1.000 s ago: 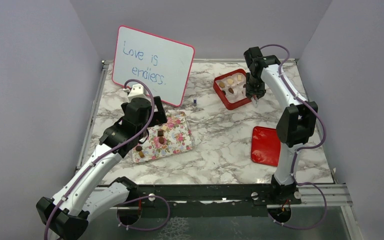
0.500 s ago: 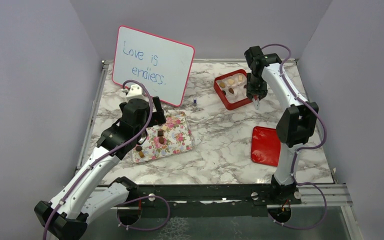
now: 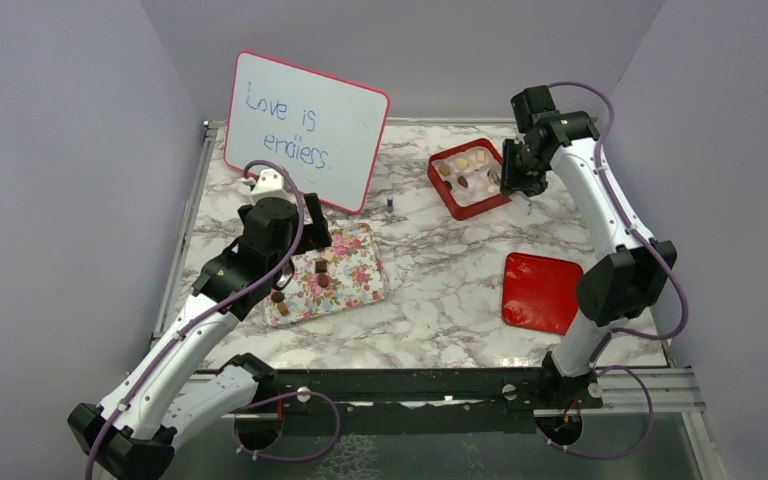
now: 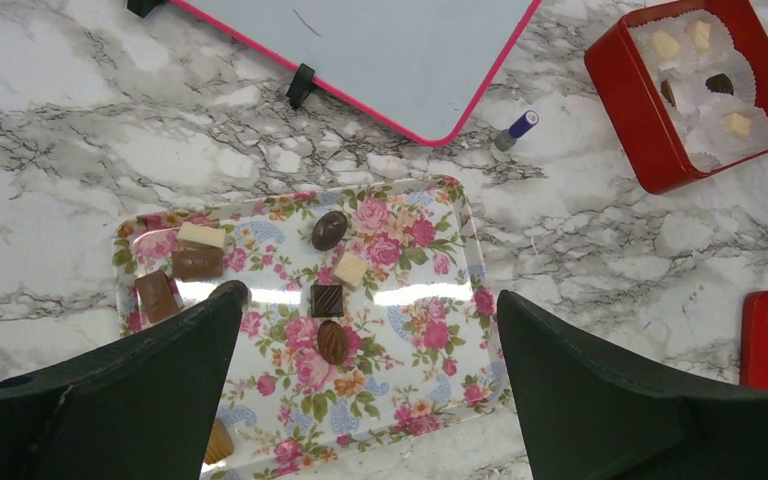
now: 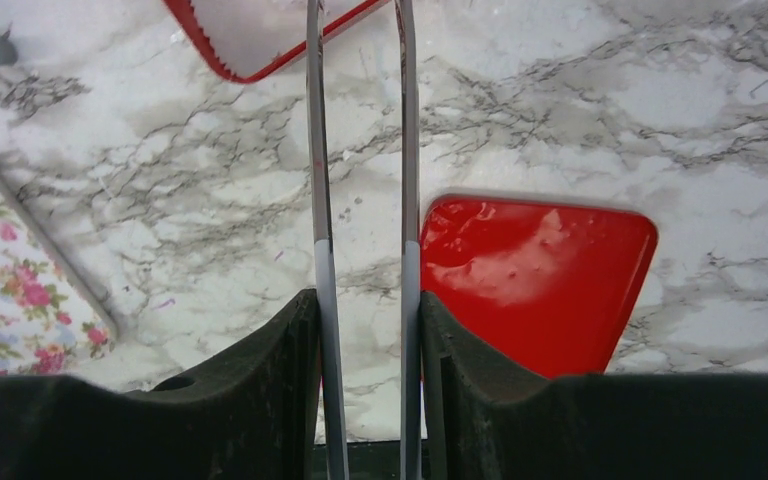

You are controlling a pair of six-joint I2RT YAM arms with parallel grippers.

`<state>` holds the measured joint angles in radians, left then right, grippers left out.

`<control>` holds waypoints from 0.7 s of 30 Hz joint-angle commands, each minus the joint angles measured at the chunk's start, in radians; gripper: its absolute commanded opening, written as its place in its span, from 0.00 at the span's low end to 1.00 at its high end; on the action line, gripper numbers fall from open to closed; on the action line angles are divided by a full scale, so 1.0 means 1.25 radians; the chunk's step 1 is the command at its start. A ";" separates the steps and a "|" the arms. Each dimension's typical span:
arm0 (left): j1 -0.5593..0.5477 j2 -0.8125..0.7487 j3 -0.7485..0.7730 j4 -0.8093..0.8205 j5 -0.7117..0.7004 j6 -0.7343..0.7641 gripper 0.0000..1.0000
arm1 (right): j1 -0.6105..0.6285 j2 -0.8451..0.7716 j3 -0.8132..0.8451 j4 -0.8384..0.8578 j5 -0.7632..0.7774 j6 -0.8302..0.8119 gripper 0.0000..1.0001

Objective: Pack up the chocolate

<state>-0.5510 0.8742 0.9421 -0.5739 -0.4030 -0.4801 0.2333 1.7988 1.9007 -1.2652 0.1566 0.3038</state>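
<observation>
Left end effector (image 4: pixel 360 310) spread wide, nothing held, above the floral tray (image 4: pixel 430 390) on the desk (image 4: pixel 580 250). Several chocolates (image 4: pixel 327 300) lie loose on the tray; a few more sit in the white cups of the red box (image 4: pixel 625 105). Right end effector (image 5: pixel 358 150): holding a pair of thin metal tweezers, over the desk beside the red lid (image 5: pixel 535 285).

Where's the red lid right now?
Top view: the red lid lies flat on the table, right side, closer to the near edge than the red box.
</observation>
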 commanded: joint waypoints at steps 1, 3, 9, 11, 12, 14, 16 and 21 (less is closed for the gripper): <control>0.003 -0.018 0.021 0.001 0.001 -0.022 0.99 | -0.004 -0.094 -0.094 0.077 -0.118 -0.031 0.40; 0.003 -0.025 0.026 -0.005 -0.005 -0.017 0.99 | 0.005 -0.121 -0.126 0.094 -0.169 -0.032 0.40; 0.003 -0.049 0.030 -0.021 -0.030 -0.045 0.99 | 0.078 -0.206 -0.250 0.207 -0.207 -0.001 0.40; 0.003 -0.059 0.024 -0.028 -0.030 -0.058 0.99 | 0.114 -0.216 -0.271 0.228 -0.198 0.005 0.40; 0.003 -0.064 0.023 -0.033 -0.030 -0.061 0.99 | 0.132 -0.220 -0.278 0.239 -0.192 0.005 0.40; 0.003 -0.074 0.027 -0.043 -0.036 -0.066 0.99 | 0.173 -0.230 -0.295 0.269 -0.183 0.002 0.40; 0.003 -0.085 0.032 -0.056 -0.054 -0.070 0.99 | 0.216 -0.245 -0.319 0.317 -0.180 -0.003 0.40; 0.003 -0.092 0.047 -0.085 -0.104 -0.056 0.99 | 0.327 -0.240 -0.341 0.381 -0.149 -0.016 0.40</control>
<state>-0.5510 0.7723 0.9428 -0.6342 -0.4465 -0.5461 0.5575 1.5272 1.4773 -0.9150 -0.0452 0.2955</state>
